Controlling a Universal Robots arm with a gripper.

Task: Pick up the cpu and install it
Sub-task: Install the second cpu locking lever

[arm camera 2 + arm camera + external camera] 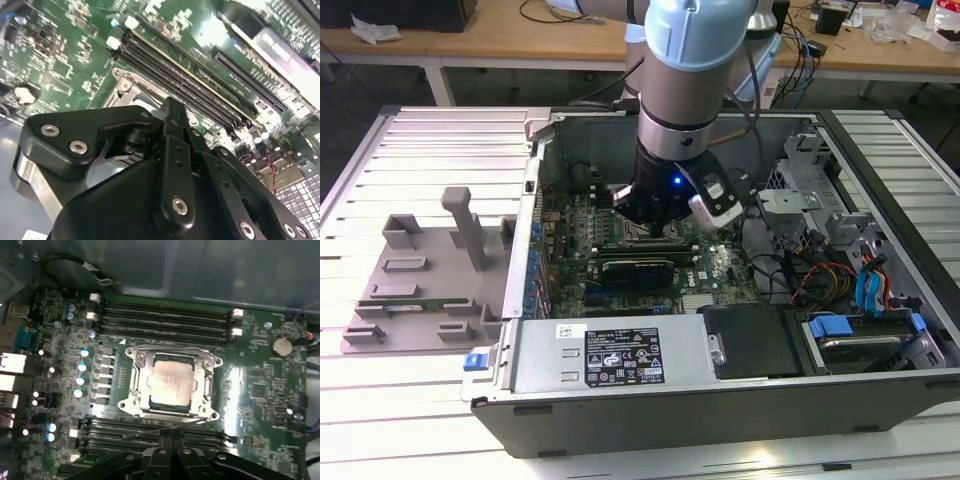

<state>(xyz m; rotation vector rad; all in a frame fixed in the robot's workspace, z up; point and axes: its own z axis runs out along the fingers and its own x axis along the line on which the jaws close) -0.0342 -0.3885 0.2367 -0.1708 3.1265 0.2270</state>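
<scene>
A: Gripper (172, 447)?
B: Fingers drawn together, nothing between them, hovering low over the motherboard (250, 385).
A: CPU (172, 382)?
B: Seated flat in the socket frame (137, 390), just beyond the fingertips, between memory slots (165, 315). Computer case (620, 365) surrounds; grey tray (430, 270) lies at the exterior view's left.

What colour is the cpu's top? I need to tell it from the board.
Pinkish-tan metal with a pale sheen, clearest in the first wrist view: the cpu.
</scene>
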